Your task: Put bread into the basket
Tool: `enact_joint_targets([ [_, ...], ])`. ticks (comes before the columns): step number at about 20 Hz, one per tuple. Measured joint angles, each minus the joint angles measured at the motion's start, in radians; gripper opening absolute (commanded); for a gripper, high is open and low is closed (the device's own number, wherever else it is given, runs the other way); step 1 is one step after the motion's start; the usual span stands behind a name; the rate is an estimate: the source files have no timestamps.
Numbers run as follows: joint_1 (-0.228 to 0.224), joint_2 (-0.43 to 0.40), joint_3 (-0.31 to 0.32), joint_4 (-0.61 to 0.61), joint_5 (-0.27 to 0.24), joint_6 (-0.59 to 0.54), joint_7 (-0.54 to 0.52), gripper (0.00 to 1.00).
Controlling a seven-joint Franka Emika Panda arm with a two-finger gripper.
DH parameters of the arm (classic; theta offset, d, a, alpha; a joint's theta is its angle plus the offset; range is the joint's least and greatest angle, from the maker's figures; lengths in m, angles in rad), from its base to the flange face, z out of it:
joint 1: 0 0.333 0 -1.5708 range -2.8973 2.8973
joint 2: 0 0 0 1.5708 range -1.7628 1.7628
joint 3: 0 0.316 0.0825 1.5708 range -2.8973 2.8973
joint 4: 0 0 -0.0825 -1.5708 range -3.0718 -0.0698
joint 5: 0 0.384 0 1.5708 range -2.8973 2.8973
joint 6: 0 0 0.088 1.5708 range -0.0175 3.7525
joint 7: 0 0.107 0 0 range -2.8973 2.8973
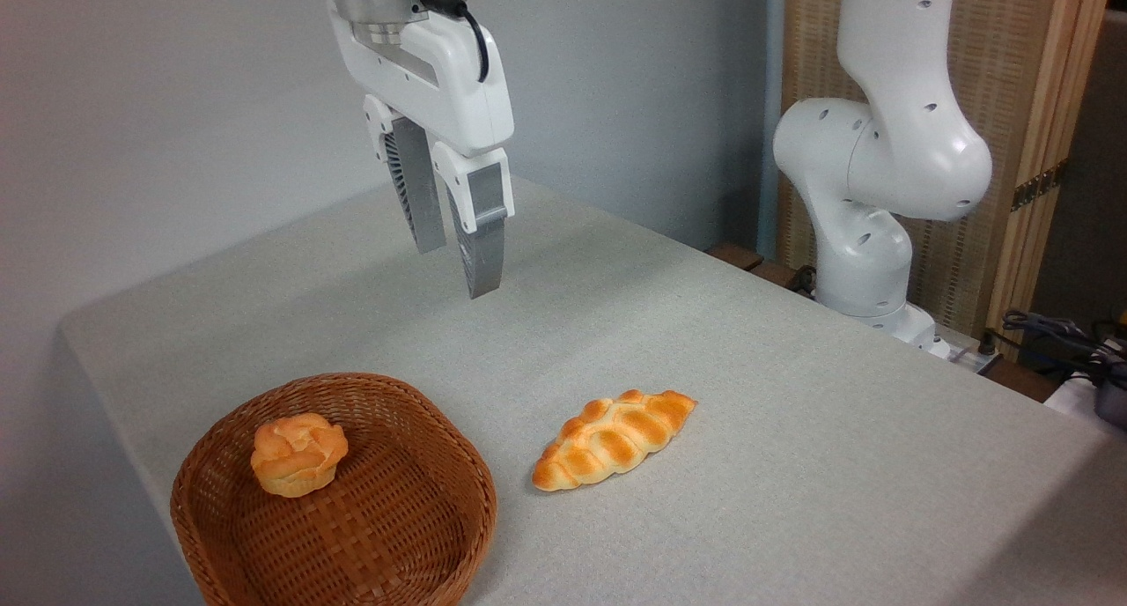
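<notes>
The bread (298,454), a small round golden bun with a knotted top, lies inside the basket (440,465) against its left wall. The basket is oval, reddish-brown wicker, and stands at the table's front left. My gripper (453,267) hangs well above the table behind the basket, fingers pointing down. Its fingers are fully open with nothing between them. It touches neither the bread nor the basket.
A longer braided oval loaf (614,438) lies on the grey tablecloth (792,412) just right of the basket. The arm's white base and joints (880,157) rise at the table's far right. Cables and a wooden panel stand beyond that edge.
</notes>
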Motion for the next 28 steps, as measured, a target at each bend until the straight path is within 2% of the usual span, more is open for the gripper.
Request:
enact_joint_targets([
  [4,-0.031,0.0,0.049,0.0,0.0,0.0,0.0,1.0],
  [10,-0.052,0.001,0.054,0.0,0.0,0.0,-0.069,1.0],
  [28,-0.054,0.003,0.054,0.0,0.0,0.0,-0.076,1.0],
])
